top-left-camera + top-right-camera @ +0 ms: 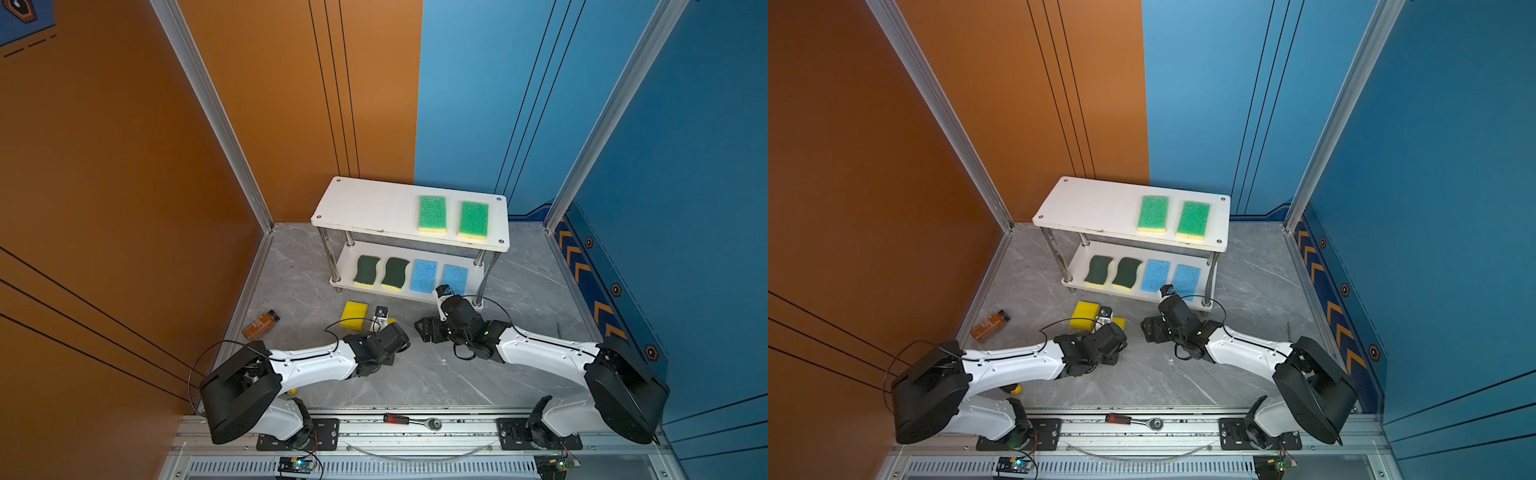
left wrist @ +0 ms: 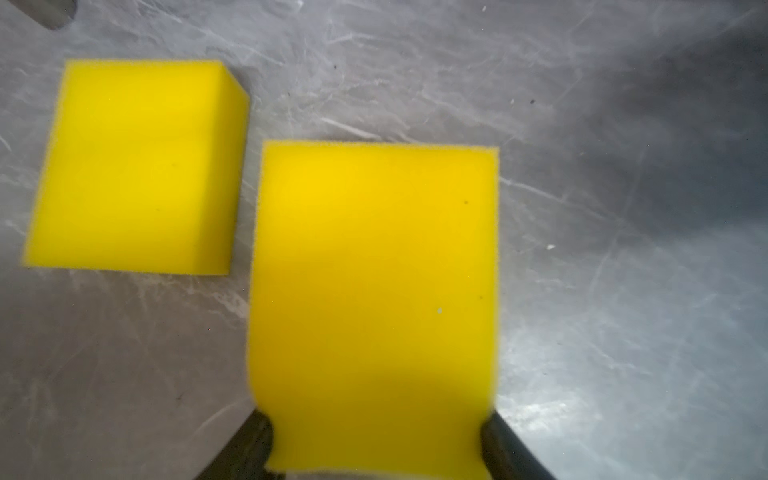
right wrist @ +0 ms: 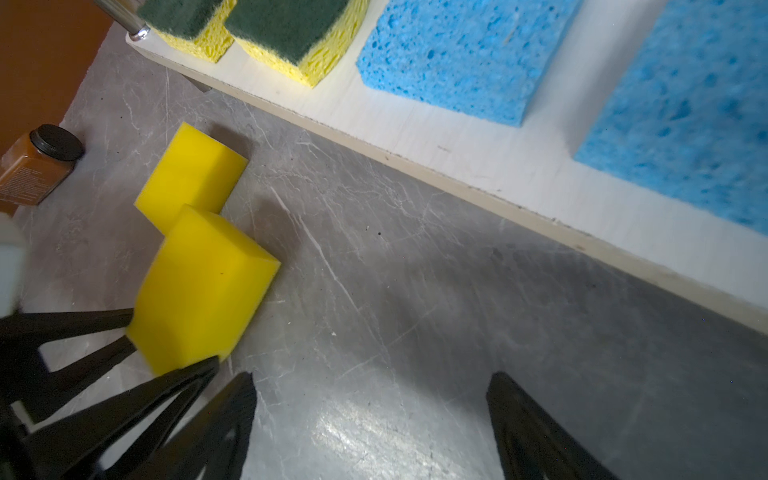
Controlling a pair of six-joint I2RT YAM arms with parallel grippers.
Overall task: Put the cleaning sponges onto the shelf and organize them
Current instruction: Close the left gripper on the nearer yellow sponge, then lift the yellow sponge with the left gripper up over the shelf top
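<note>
While the left gripper (image 2: 376,432) pinches a plain yellow foam block sponge (image 2: 374,291) near the white two-tier metal-posted shelf (image 3: 415,124), the right gripper (image 3: 370,378) gapes wide, holding nothing.

Even, bright top views; wrist views soft, yellow sponge (image 2: 374,291) blurred, tabletop (image 3: 353,424) glaring.
</note>
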